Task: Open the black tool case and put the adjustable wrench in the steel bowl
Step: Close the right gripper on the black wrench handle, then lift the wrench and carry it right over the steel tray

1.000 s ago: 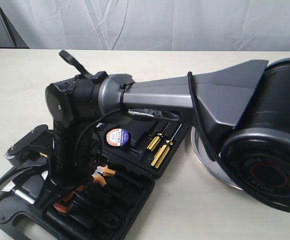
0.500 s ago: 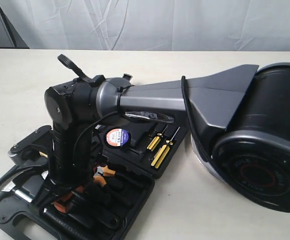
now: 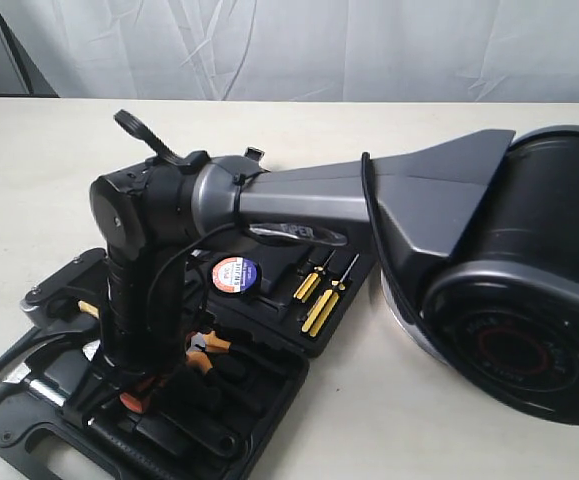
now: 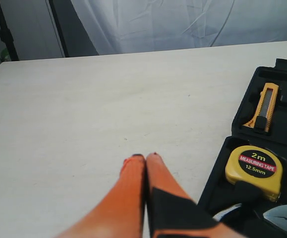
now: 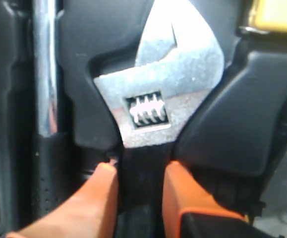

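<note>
The black tool case (image 3: 9,440) lies open at the front left. The adjustable wrench (image 5: 158,89) rests in its moulded slot, silver head and thumbwheel showing, black handle running toward the camera. My right gripper (image 5: 139,171) has reached across over the case, and its orange fingers (image 5: 103,193) press on both sides of the handle. In the exterior view the wrist hides that grip. The steel bowl (image 3: 401,318) shows only as a shiny rim sliver behind the right arm. My left gripper (image 4: 145,157) is shut and empty over bare table beside the case.
The case also holds a yellow tape measure (image 4: 255,171), a yellow utility knife (image 4: 263,106), yellow-handled screwdrivers (image 3: 319,300), orange-handled pliers (image 3: 209,345) and a hammer's chrome shaft (image 5: 45,74) right beside the wrench. The big right arm (image 3: 509,300) blocks the right side.
The right arm has sunk a little lower and slid slightly left over the open case. The case and its tools have not moved.
</note>
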### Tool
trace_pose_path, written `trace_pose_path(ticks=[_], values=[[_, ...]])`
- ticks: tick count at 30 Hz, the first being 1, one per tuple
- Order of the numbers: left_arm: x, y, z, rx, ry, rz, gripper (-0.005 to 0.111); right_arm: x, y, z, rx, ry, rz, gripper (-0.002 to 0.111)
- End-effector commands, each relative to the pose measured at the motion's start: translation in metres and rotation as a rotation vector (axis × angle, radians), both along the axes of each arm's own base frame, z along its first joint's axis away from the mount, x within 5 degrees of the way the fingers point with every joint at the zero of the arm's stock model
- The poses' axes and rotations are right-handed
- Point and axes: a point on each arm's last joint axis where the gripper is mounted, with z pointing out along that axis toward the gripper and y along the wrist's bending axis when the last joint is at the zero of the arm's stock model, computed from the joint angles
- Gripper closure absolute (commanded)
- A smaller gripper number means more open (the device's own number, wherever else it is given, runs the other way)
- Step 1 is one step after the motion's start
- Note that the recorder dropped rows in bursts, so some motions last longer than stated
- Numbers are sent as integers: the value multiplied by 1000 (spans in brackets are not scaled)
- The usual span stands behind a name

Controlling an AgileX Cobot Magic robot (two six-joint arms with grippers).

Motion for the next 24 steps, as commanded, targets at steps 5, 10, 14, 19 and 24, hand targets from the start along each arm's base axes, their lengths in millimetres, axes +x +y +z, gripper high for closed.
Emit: trace_pose_path(ticks=[5,10,14,19,24], values=[[0,0,3,4,-20,1,107,5,1,28,83,-137,44,109],[0,0,3,4,-20,1,107,6,0,51,138,-177,38,109],[0,0,3,4,-20,1,107,6,-1,55,140,-192,44,109],[0,0,3,4,-20,1,107,6,-1,59,143,-201,47,109],[0,0,3,4,-20,1,107,13,-9,76,127,-278,25,109]])
